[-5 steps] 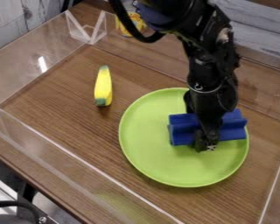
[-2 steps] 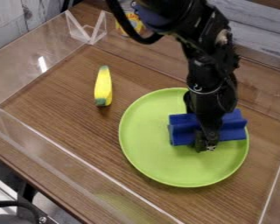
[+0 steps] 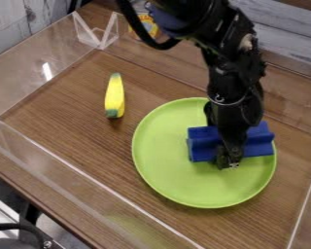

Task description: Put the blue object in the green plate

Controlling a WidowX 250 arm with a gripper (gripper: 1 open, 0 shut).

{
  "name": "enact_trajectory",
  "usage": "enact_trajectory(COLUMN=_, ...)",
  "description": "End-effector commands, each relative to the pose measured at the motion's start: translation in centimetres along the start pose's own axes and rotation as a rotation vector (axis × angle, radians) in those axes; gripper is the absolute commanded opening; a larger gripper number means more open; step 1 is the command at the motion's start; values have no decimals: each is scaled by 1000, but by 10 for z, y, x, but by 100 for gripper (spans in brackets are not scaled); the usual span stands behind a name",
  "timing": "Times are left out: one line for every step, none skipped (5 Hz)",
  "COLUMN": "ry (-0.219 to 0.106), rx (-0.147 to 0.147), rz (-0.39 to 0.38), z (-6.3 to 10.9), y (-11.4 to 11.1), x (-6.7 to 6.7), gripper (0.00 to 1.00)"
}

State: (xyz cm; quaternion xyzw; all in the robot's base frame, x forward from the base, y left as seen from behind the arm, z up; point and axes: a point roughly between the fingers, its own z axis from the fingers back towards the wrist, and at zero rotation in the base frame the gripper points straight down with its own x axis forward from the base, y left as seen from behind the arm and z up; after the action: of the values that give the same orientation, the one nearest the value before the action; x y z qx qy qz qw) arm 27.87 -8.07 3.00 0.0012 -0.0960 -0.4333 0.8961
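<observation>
Block (image 3: 259, 145) sits beneath gripper (image 3: 228, 156) on plate (image 3: 185, 183).

one blue block (image 3: 259, 142) — one green plate (image 3: 178, 177), one yellow banana-shaped thing (image 3: 114, 96)

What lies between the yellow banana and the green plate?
In the camera view, only bare brown tabletop shows between the banana and the plate; nothing sits in that stretch.

We see a brown wood tabletop (image 3: 67, 122), clear plastic side panels (image 3: 86, 185) with a bright glare spot, whitish-gray planks (image 3: 26, 27) behind.
</observation>
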Motion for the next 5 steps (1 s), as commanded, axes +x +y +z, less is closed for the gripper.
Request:
enact_trajectory(ry=-11, rx=3, rz=-36, z=2, y=-5, x=4, gripper=0)
enact_trajectory(ry=-13, rx=4, rz=-40, z=2, y=-5, x=4, gripper=0)
enact_trajectory(ry=-14, rx=5, rz=-43, z=2, y=-6, x=4, gripper=0)
enact_trajectory(ry=-14, rx=7, rz=-46, z=2, y=-6, x=4, gripper=0)
enact_trajectory(ry=-14, rx=8, rz=-48, z=2, y=-7, x=4, gripper=0)
